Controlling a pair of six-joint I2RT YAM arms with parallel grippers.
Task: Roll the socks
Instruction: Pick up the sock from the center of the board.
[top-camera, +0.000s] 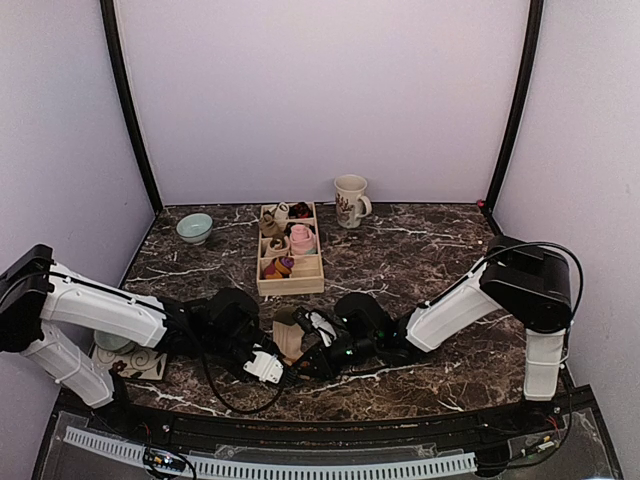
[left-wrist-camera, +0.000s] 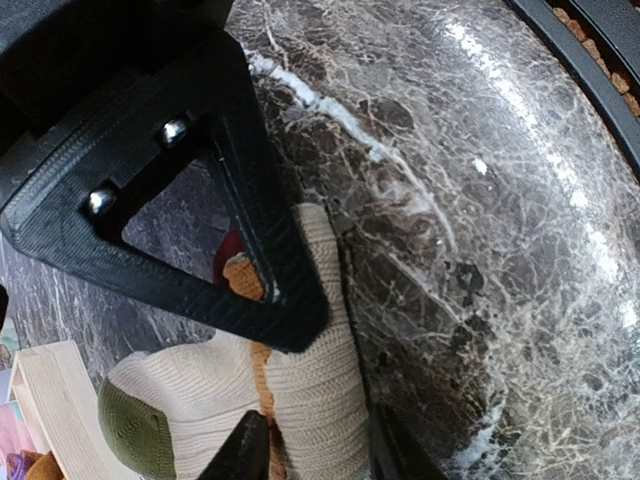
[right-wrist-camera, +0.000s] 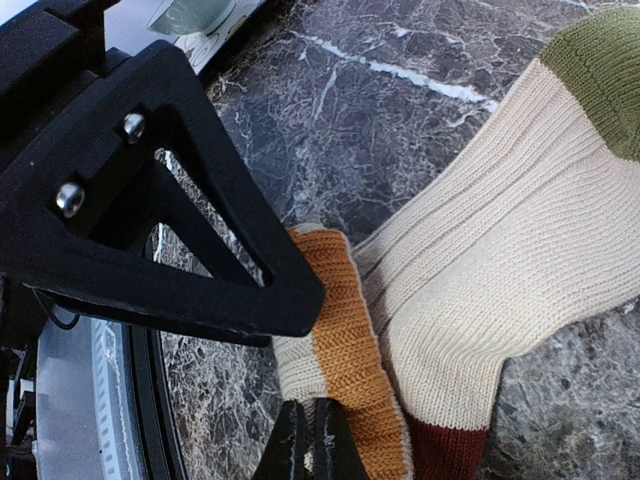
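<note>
Task's thing: beige sock, flat on the marble worktop near the front edge, just in front of the wooden tray, between the two arms. Cream ribbed knit, mustard cuff band, reddish-brown patch, olive toe.

Right claw: pressed together, pinching the mustard cuff at a doubled-over fold. Likely purpose: anchoring and lifting the cuff end as the start of the roll, with leg and toe left loose on the stone for winding in.

Left claw: partly spread, straddling the sock's folded-over cuff end, one finger over the ribbed cream, the other at the lower edge. Cannot tell whether pressing the knit or merely bracketing it. Likely purpose: pinning or gathering the cuff end, for turning it against the body without dragging the whole sock along.

Pose, from overhead: both arms stretched low and nearly flat over the worktop, forearms converging from left and right, wrists angled inward, claws almost nose to nose over the sock. Both wrist cameras close above the stone, tilted steeply down.

Elsewhere: small bundles in the tray compartments; mug and pale green bowl far back, well apart from the work.

Stage judged early: no roll formed, only a fold at the cuff. Risk: soft knit slipping out of a thin pinch.
</note>
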